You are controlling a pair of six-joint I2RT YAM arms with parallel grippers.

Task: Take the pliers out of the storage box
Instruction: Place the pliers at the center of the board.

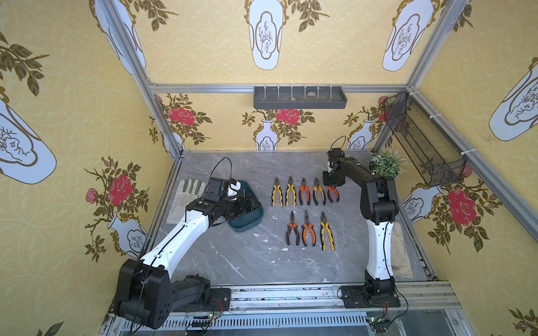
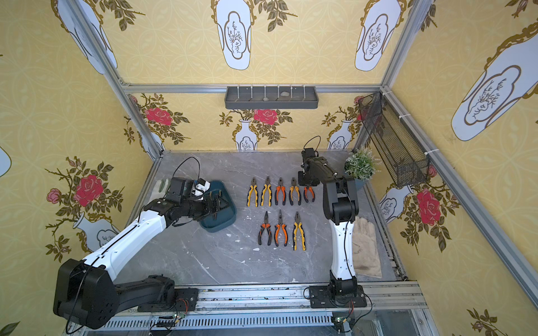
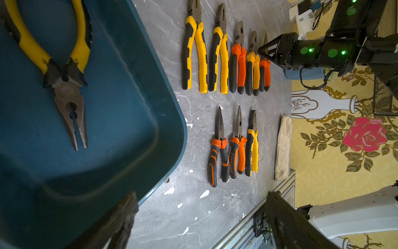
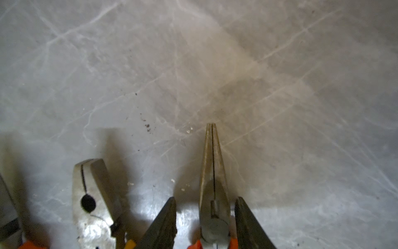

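Note:
The dark teal storage box [image 1: 246, 227] [image 2: 219, 225] sits left of centre. In the left wrist view one yellow-and-black long-nosed pliers [image 3: 64, 75] lies on the floor of the storage box [image 3: 129, 112]. My left gripper [image 1: 247, 203] [image 3: 202, 217] hovers over the box, open and empty. Several more pliers lie in two rows on the table [image 1: 302, 193] [image 1: 308, 231]. My right gripper [image 1: 333, 181] [image 4: 205, 199] is open, its fingers [image 4: 165, 220] straddling the head of the orange long-nosed pliers [image 4: 212, 172] at the back row's right end, with gaps on both sides.
A work glove [image 1: 186, 197] lies left of the box and another [image 2: 365, 247] beside the right arm's base. A potted plant [image 1: 385, 164] stands at the back right. A grey wall tray [image 1: 300, 97] and a wire basket [image 1: 422, 142] hang on the walls.

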